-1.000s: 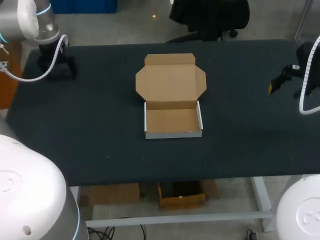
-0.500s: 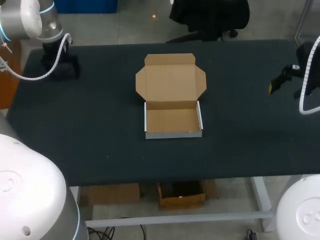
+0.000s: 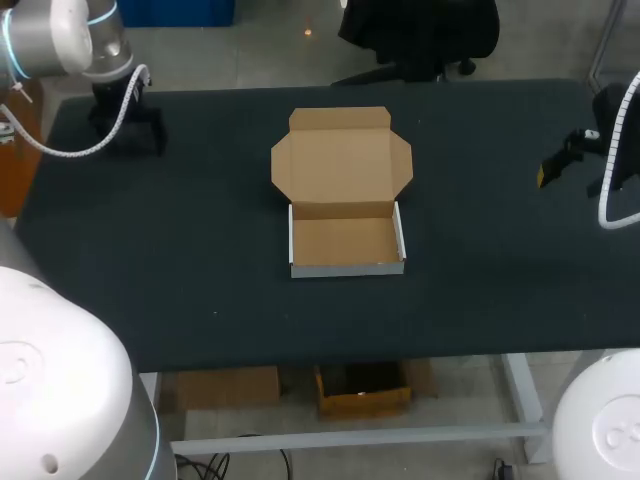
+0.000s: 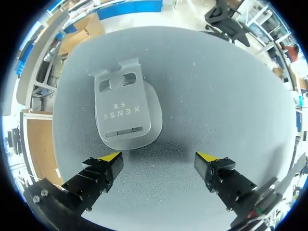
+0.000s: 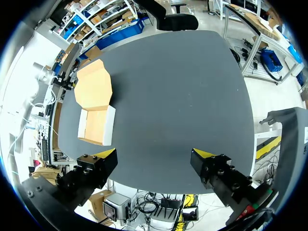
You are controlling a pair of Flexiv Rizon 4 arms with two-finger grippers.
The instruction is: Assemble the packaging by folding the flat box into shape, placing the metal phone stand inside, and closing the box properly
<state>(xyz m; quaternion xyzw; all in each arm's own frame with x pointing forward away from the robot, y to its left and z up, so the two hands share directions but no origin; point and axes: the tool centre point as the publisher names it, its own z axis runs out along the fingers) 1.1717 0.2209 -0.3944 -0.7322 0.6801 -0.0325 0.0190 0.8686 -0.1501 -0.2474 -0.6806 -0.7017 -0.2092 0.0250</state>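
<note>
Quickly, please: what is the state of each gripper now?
Left gripper: open, empty, phone stand just ahead of it.
Right gripper: open, empty.

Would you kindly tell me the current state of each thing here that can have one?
box: folded into shape, lid open, nothing inside.
metal phone stand: lying on the table ahead of the left pincer, not gripped.
left pincer: open, empty.
right pincer: open, empty, well away from the box.
</note>
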